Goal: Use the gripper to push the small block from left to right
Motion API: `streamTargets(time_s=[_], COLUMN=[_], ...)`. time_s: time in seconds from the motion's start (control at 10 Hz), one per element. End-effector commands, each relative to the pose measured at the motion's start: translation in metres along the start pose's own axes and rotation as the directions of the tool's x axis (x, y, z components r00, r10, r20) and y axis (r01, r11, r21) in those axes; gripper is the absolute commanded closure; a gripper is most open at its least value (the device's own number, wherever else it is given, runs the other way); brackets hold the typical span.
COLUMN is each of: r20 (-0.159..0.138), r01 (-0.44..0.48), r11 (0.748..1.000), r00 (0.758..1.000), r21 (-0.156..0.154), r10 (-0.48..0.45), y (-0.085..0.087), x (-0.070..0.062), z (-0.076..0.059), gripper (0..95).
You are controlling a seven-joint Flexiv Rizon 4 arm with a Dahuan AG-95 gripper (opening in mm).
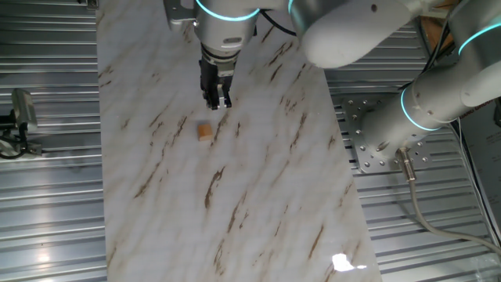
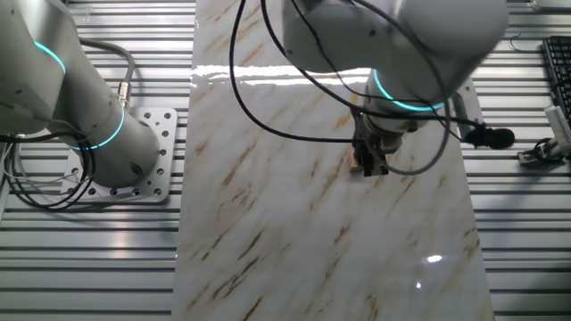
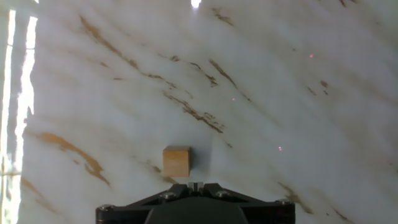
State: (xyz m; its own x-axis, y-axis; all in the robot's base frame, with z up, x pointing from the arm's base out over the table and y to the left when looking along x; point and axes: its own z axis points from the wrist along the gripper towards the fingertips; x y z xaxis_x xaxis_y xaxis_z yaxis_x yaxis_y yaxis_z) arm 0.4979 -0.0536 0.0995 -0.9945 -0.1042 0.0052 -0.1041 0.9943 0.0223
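Note:
The small block (image 1: 204, 131) is a tan wooden cube lying on the white marble tabletop (image 1: 258, 196). My gripper (image 1: 217, 100) hangs above the marble, just up and right of the block in this view, not touching it. Its black fingers are pressed together with nothing between them. In the hand view the block (image 3: 177, 161) lies just ahead of and slightly left of the gripper tip (image 3: 195, 185). In the other fixed view the gripper (image 2: 369, 168) hides nearly all of the block; only a sliver shows at its left.
Brown streaks run across the marble. Ribbed metal flooring (image 1: 47, 196) flanks the tabletop on both sides. A second white arm segment (image 1: 438, 102) on a bolted base plate (image 1: 376, 141) stands to the right. A black clamp (image 1: 19, 117) is at the left.

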Motion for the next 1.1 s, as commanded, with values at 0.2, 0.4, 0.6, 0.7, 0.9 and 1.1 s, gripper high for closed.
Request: streamTargets(time_s=[0.2, 0.4, 0.6, 0.7, 0.9, 1.1], r20=[0.017, 0.032, 0.034, 0.033, 0.024, 0.021], r01=[-0.069, -0.093, -0.091, -0.088, -0.08, -0.065], r11=[0.997, 0.995, 0.995, 0.995, 0.996, 0.997], r00=[0.998, 0.995, 0.995, 0.996, 0.997, 0.998], r21=[0.017, 0.03, 0.036, 0.036, 0.035, 0.042], r10=[0.068, 0.092, 0.09, 0.087, 0.079, 0.065], y=[-0.0004, -0.0004, -0.0004, -0.0004, -0.0004, -0.0004], x=[0.0003, 0.0003, 0.0003, 0.0003, 0.0003, 0.0003], z=[-0.0009, -0.0009, -0.0009, -0.0009, -0.0009, -0.0009], gripper=[95.0, 95.0, 95.0, 95.0, 95.0, 95.0])
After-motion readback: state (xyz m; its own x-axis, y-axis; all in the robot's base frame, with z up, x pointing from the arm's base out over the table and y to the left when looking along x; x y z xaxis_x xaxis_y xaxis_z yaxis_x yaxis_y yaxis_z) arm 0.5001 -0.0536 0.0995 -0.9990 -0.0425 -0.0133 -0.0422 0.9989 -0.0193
